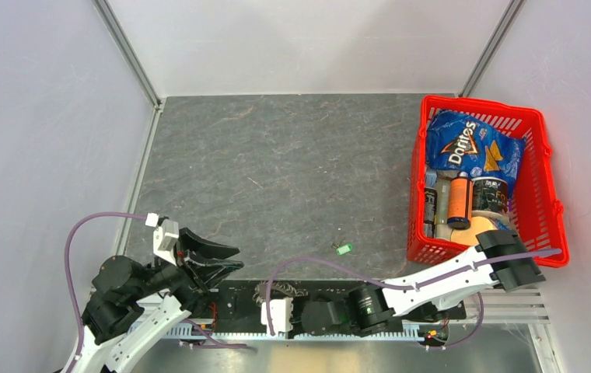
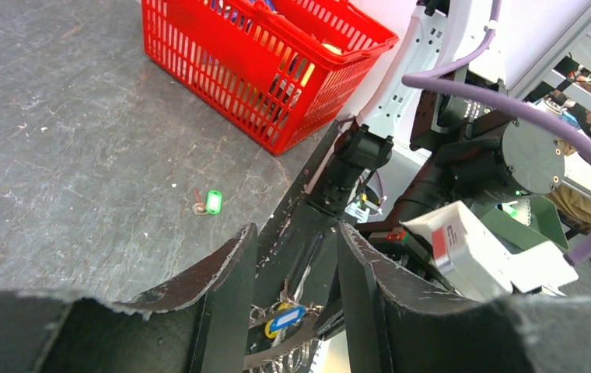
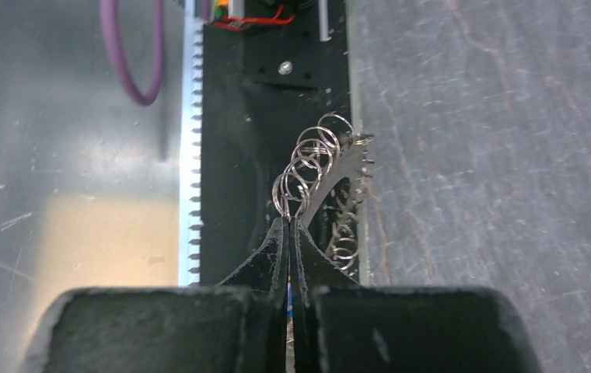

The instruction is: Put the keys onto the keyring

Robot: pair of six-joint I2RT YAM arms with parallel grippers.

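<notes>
if pinched, keyring (image 3: pixel 337 177) at right hand (image 3: pixel 289 225)

the top view looks from high behind the near edge, down and forward over the whole worktop (image 1: pixel 277 171), near edge to far edge, with the red basket (image 1: pixel 440 252) at its right edge. the left wrist view sits low over the near left corner, facing right along the near edge through the left gripper (image 2: pixel 296 226). with the top view it shares the basket, the green-headed key (image 2: pixel 213 201) and the right arm (image 2: pixel 440 47). the right wrist view is the closest, facing left along the black strip (image 3: pixel 238 116) at the near edge, past the right gripper (image 3: pixel 289 221) to the keyring (image 3: pixel 343 175), which the other two views also catch.
</notes>
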